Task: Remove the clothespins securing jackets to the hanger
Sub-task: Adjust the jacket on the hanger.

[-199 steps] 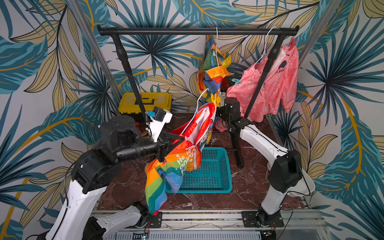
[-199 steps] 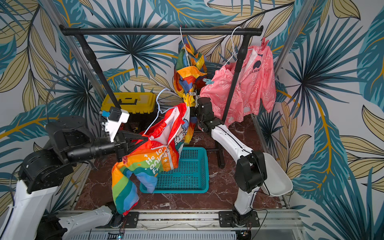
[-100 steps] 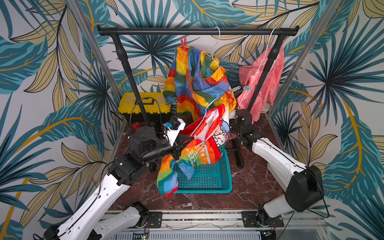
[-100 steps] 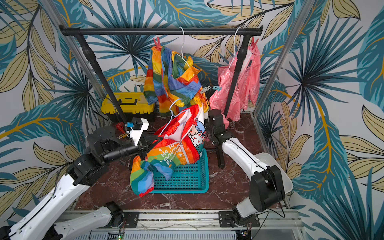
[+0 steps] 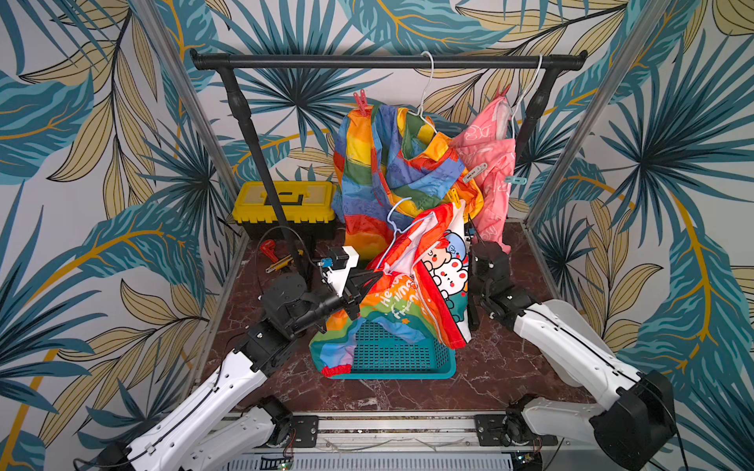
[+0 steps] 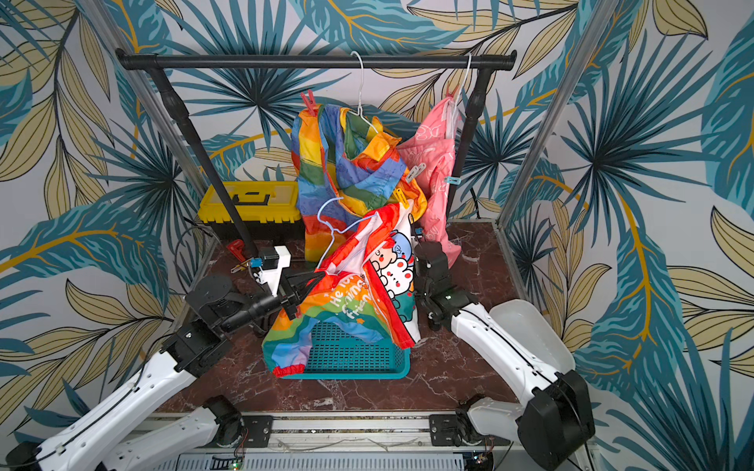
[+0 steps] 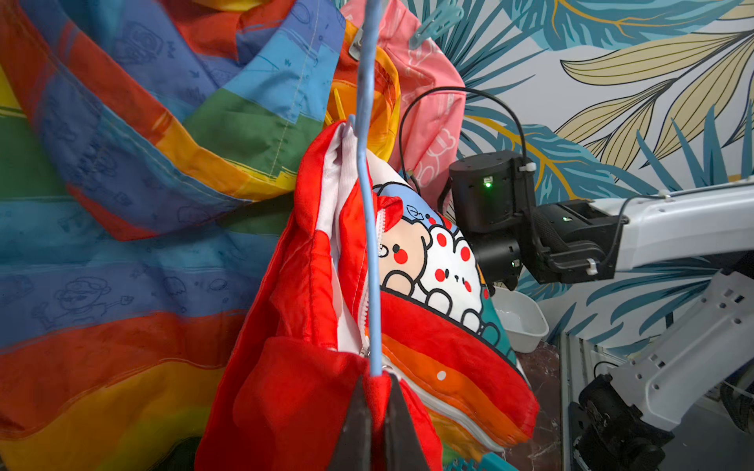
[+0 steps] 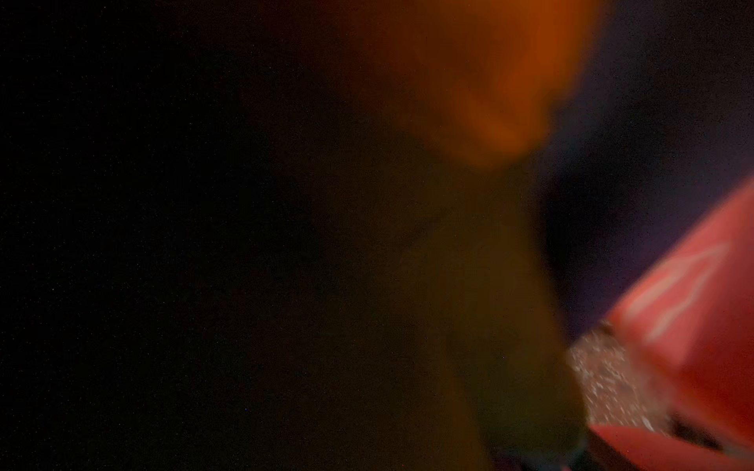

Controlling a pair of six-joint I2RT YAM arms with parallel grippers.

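My left gripper [image 7: 375,391] is clamped shut on the red jacket [image 7: 310,285] beside its blue hanger [image 7: 369,244]. The right gripper is buried in cloth, jaws probably wide. Up beyond the left fingertips sits the yellow clothespin [image 5: 457,198]: light, stiff, sprung. I would squeeze its tail ends.

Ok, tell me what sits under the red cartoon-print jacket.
A teal slotted plastic basket sits on the marble floor below the red cartoon-print jacket. Only bare mesh shows in its open part; the jacket's hem covers its far side, so anything there is hidden.
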